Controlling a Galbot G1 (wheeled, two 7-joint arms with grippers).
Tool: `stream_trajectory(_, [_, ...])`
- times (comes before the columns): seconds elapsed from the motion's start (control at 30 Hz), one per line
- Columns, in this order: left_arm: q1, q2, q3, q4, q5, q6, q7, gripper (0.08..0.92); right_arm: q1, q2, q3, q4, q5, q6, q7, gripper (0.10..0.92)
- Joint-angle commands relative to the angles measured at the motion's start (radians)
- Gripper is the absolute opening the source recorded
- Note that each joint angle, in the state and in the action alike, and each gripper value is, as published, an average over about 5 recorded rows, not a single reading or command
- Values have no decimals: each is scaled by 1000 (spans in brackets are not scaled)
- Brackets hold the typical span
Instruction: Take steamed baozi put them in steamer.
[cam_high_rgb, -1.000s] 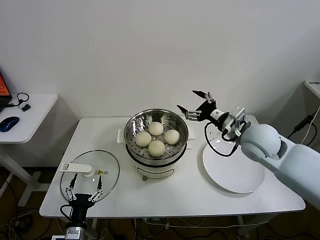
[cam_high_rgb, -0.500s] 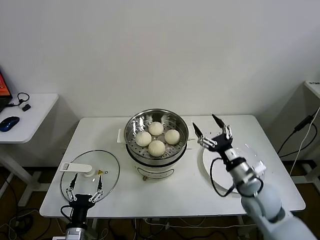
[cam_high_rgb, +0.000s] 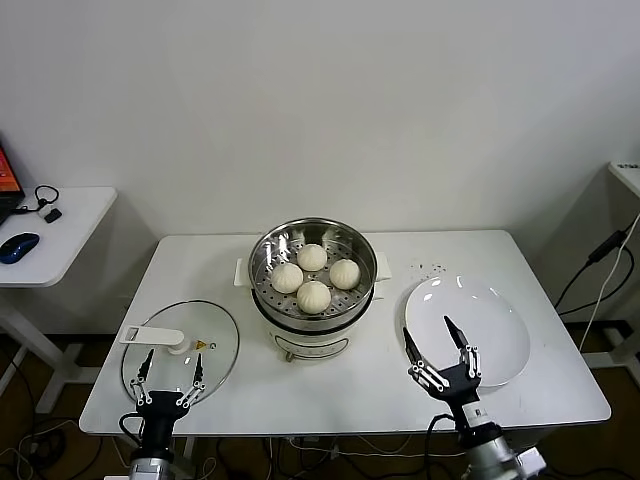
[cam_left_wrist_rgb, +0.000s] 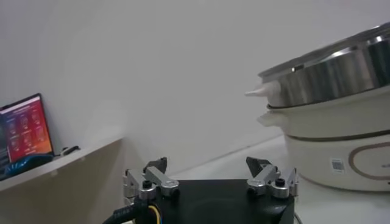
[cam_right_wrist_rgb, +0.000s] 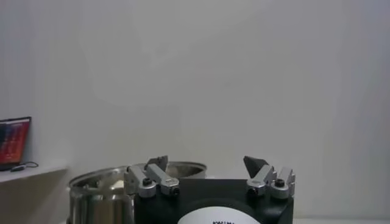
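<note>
At the worktop's near edge, both arms are held raised. The right end effector at about 5 o'clock points up with its fingers spread wide, grasping nothing, just in front of the bare white plate. The left end effector at 7 o'clock is likewise released, empty, its tips over the glass lid. Farther back at centre, all four steamed baozi rest on the perforated tray inside the steamer. The loading looks finished. The remaining risk, by this reading: any lowering of the right arm could clip the plate's near rim and shove it, while the left could nudge the lid.
</note>
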Motion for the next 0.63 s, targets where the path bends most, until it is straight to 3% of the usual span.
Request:
stream_trajectory(0.03, [3,-49,-2,-3,-1,-2,-1,823,-139,102,29,-13,-56,102,-47,823])
stream_trajectory(0.63, [7,-49,1,-15,0,-2,-2,823,-144,120,-17,-11,-75,105,-56,823])
